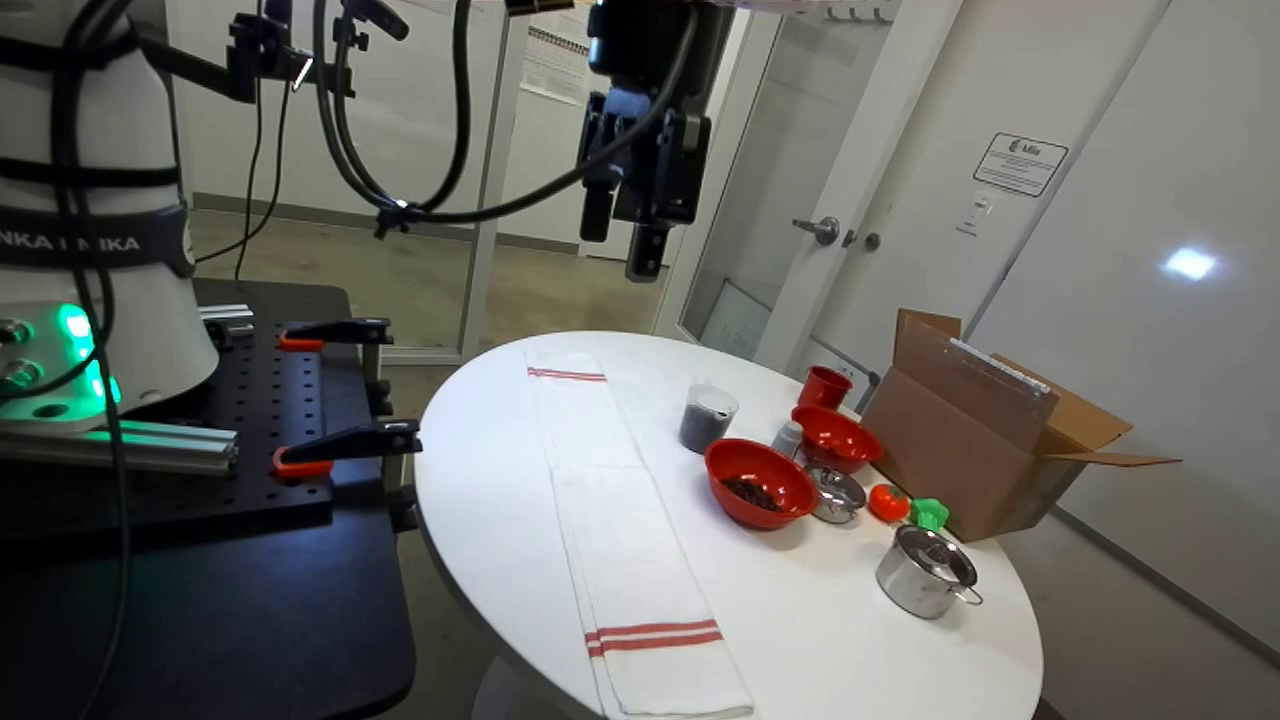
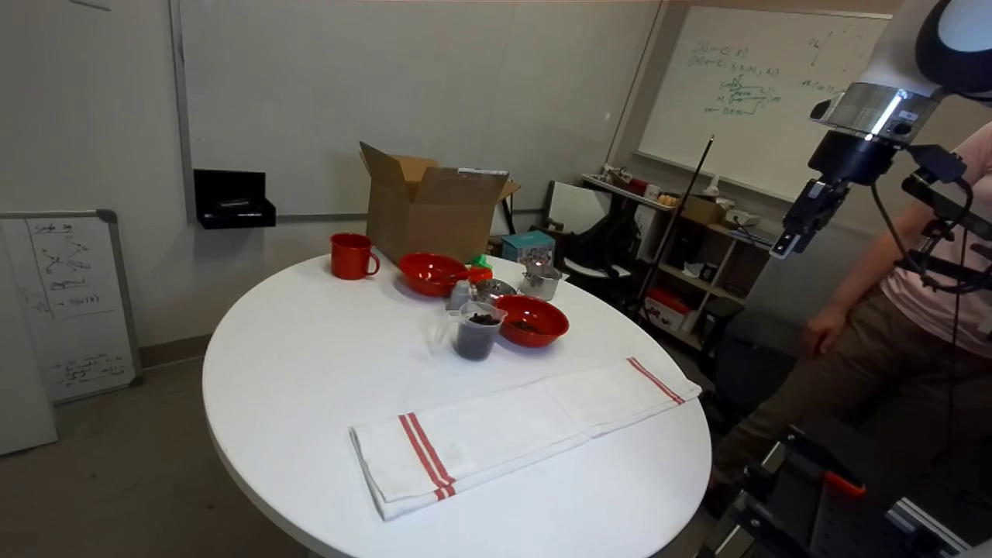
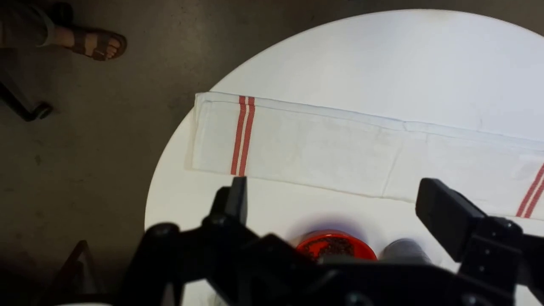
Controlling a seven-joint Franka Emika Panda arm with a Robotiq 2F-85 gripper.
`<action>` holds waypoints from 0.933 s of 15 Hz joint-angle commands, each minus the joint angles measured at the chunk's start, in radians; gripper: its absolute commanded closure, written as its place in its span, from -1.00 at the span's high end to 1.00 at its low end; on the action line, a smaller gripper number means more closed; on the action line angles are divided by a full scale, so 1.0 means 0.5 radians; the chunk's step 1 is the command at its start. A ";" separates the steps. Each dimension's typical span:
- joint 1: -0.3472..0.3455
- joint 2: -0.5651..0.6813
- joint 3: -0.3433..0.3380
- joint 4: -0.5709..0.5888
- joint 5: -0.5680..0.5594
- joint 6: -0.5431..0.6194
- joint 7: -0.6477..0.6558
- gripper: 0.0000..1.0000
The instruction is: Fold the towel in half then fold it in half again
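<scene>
While the towel [image 2: 535, 422] is laid as a long strip on the table [image 2: 310, 372], the end-to-end fold seems not yet begun; the gripper [image 3: 335, 193], empty with jaws spread wide, should be brought down to one striped end [image 2: 391, 465]; in the wrist view, one end is cut off; layers cannot be counted.

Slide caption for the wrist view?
Open black gripper facing a long, red-striped white cloth towel lying on a round white table.

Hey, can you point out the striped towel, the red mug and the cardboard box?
Striped towel [image 3: 365, 155], in the wrist view: white cloth between its red stripes.
Red mug [image 2: 350, 258], in an exterior view: its outer wall.
Cardboard box [image 2: 434, 222], in an exterior view: its side wall.
</scene>
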 commanded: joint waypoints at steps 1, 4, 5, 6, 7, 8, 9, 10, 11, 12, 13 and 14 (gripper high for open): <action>-0.015 0.001 0.017 0.002 0.012 -0.003 -0.008 1.00; -0.015 0.001 0.017 0.002 0.012 -0.003 -0.008 1.00; -0.015 0.001 0.017 0.002 0.012 -0.003 -0.008 1.00; -0.015 0.001 0.017 0.002 0.012 -0.003 -0.008 1.00; -0.015 0.001 0.017 0.002 0.012 -0.003 -0.008 1.00; 0.004 0.081 0.049 0.060 0.012 0.026 0.041 1.00; 0.022 0.145 0.066 0.103 0.006 0.071 0.052 1.00; 0.028 0.254 0.101 0.173 -0.019 0.124 0.096 1.00; 0.025 0.346 0.132 0.228 -0.044 0.192 0.139 1.00; 0.026 0.452 0.161 0.297 -0.050 0.247 0.191 1.00; 0.021 0.579 0.196 0.381 -0.053 0.307 0.273 1.00; 0.003 0.674 0.235 0.451 -0.074 0.349 0.378 1.00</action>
